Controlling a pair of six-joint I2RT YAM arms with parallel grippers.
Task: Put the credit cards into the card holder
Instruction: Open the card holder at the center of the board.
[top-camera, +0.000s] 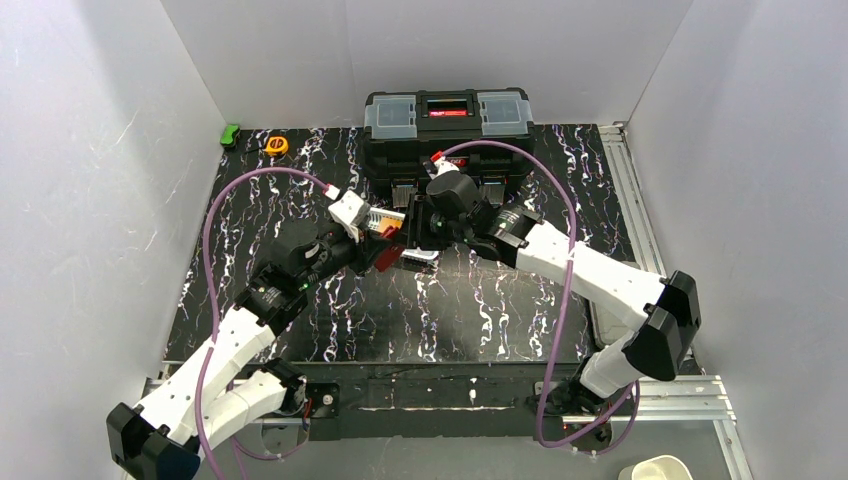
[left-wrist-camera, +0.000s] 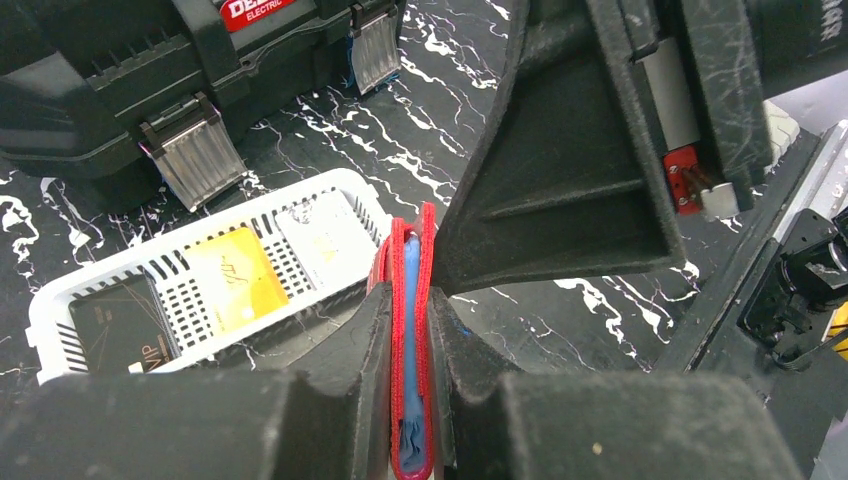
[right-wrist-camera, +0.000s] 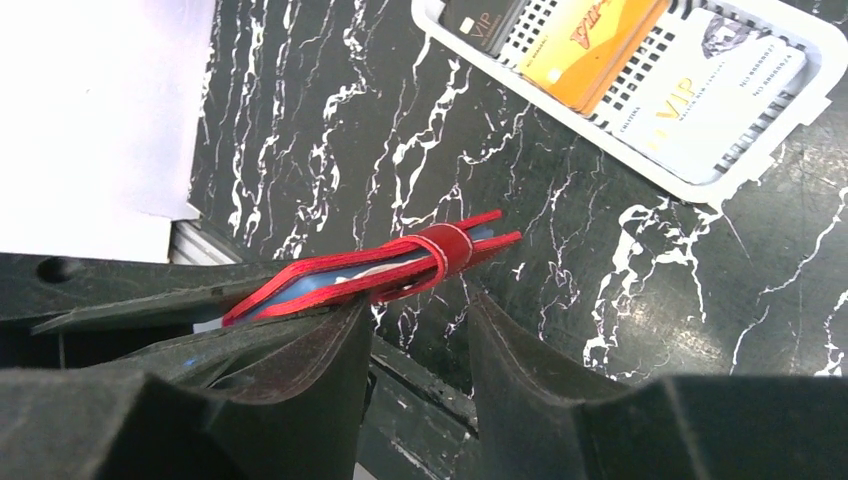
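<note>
Red, thin and seen edge-on, the card holder (right-wrist-camera: 440, 250) is pinched in the left end effector (left-wrist-camera: 408, 300) above the tabletop (right-wrist-camera: 600, 260), light blue plastic sleeves inside. Beside it the right end effector (right-wrist-camera: 415, 310) stands open.

Two arms of white links joined by black housings are seen in the top view: the left arm (top-camera: 230, 340) at lower left, the right arm (top-camera: 590, 270) at right. A purple cable (top-camera: 207, 260) is looped along the left one, and a second purple cable (top-camera: 570, 215) along the right. In the wrist views, the left arm's fingers (left-wrist-camera: 320, 400) and the right arm's fingers (right-wrist-camera: 570, 400) are shown as matte black, grainy wedges.
</note>
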